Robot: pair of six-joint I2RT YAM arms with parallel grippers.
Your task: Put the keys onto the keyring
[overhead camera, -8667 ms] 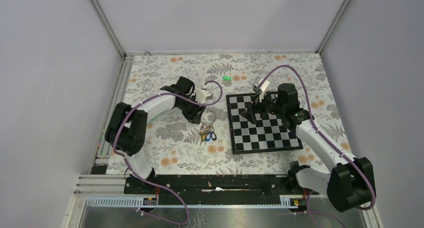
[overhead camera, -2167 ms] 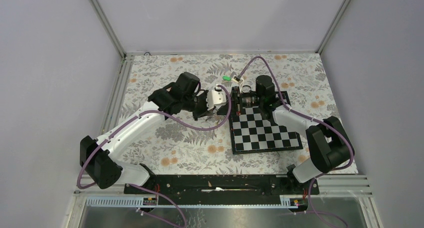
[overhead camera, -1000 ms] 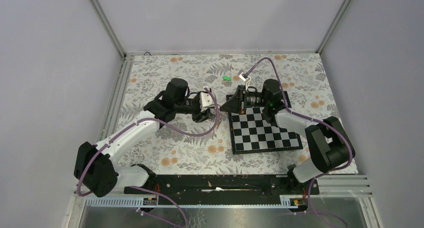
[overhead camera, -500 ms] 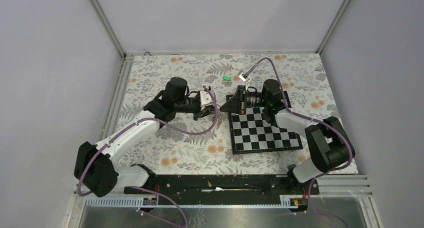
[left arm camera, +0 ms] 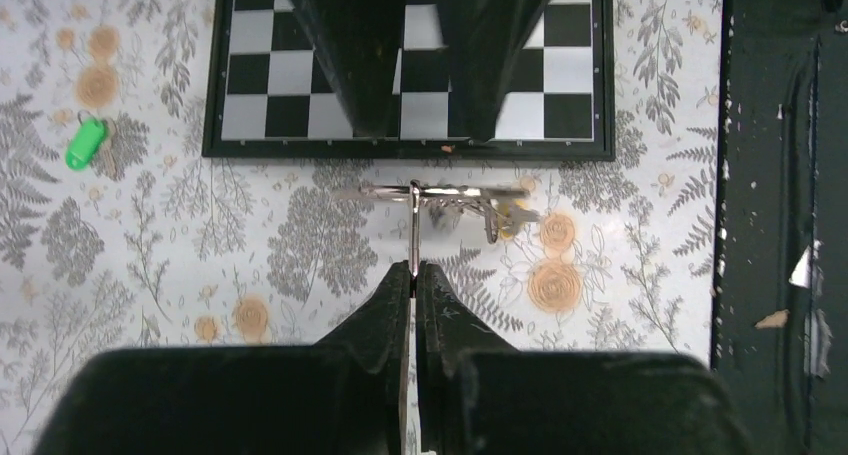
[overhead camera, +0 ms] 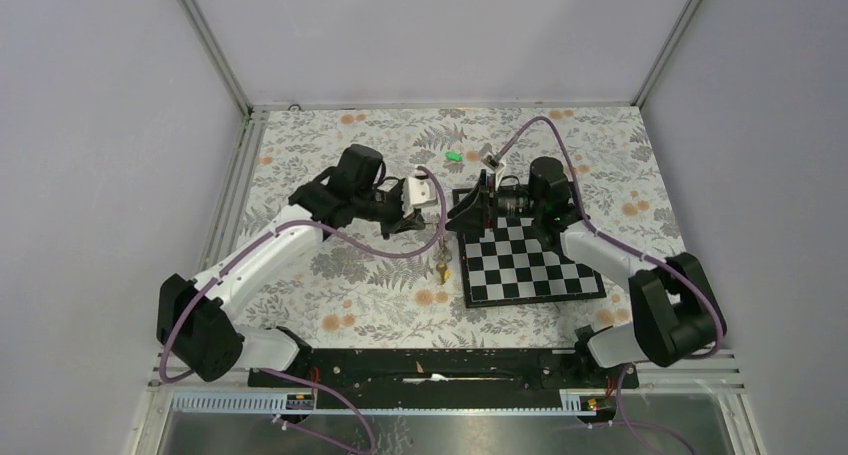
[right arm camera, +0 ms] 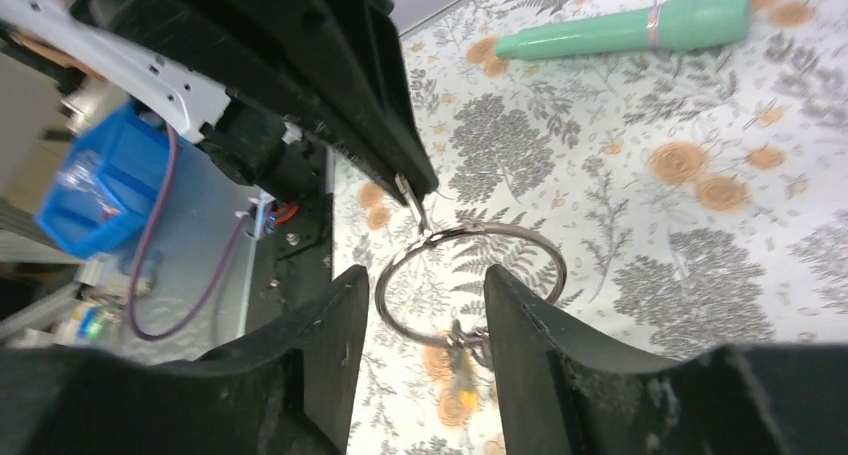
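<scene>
My left pincer (left arm camera: 413, 270) is clenched on the thin wire of the keyring (left arm camera: 450, 190), holding it up off the desk (left arm camera: 300, 245) just off the chessboard's (left arm camera: 290, 115) left edge, near its far left corner. The ring sits roughly level in the left wrist view, with its small keys (left arm camera: 500, 215) dangling below it, one of them yellowish. My right pincer (right arm camera: 425, 275) reaches in from over the chessboard and is released, its two fingers spread with the ring just beyond their tips; I can't tell whether either finger touches the wire. The green-headed key (left arm camera: 86, 142) lies flat on the desk beyond the chessboard's far left corner, well apart from both pincers. A teal pen (right arm camera: 625, 30) lies on the desk to the left of the chessboard, past the ring.
</scene>
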